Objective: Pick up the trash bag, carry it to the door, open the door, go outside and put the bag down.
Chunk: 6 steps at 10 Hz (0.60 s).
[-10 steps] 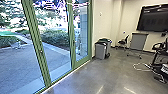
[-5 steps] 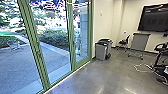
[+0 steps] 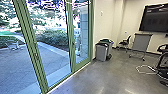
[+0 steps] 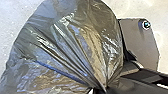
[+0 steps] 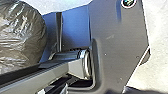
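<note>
Above pale floor, left claw clamps glossy, puckered bag; right claw, can't tell.

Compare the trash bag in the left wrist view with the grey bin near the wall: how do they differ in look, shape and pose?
The trash bag is shiny and crinkled; the grey bin has plain, smooth-looking sides. 
The trash bag bulges, its folds drawing together towards a narrow gather; the grey bin is boxy with straight sides. 
The grey bin stands upright on the floor; the trash bag hangs or rests near the robot's left wrist.
</note>
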Tool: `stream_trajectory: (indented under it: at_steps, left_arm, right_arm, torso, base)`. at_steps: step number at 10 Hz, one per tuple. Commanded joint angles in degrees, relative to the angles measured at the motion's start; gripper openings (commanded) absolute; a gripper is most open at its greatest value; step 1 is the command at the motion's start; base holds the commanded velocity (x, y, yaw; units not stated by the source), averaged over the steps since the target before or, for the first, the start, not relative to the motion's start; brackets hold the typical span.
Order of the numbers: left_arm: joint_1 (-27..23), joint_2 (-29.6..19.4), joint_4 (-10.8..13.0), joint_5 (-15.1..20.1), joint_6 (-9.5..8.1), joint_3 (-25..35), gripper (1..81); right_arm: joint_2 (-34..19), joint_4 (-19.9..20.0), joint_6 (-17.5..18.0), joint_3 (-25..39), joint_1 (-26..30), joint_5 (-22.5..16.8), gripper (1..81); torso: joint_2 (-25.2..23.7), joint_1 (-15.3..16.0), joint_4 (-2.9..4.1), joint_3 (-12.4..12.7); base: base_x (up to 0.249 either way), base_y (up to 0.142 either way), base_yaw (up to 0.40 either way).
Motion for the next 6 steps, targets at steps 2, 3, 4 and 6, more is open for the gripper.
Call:
stream_trajectory:
  at_steps: [2, 3, 4, 6]
  left_arm:
    - [-3.52, -0.62, 0.0, 2.97, 0.35, 0.04, 1.0]
    - [-3.52, -0.71, 0.0, 2.97, 0.35, 0.04, 1.0]
    - [-3.52, -0.71, -0.09, 2.97, 0.35, 0.04, 1.0]
    - [-3.52, -0.71, -0.09, 2.97, 0.35, 0.04, 1.0]
  right_arm:
    - [0.18, -0.18, -0.33, 0.28, 2.86, -3.77, 81.1]
    - [0.18, -0.18, -0.42, 0.28, 2.86, -3.77, 81.1]
    - [0.18, -0.18, -0.42, 0.28, 2.86, -3.77, 81.1]
    - [0.18, -0.27, -0.42, 0.37, 2.86, -3.77, 81.1]
  torso:
    - [0.0, 0.0, 0.0, 0.0]
    - [0.0, 0.0, 0.0, 0.0]
    - [0.0, 0.0, 0.0, 0.0]
    - [0.0, 0.0, 0.0, 0.0]
  base:
    - [0.171, 0.0, 0.0]
    - [0.171, 0.0, 0.0]
    - [0.171, 0.0, 0.0]
    - [0.171, 0.0, 0.0]
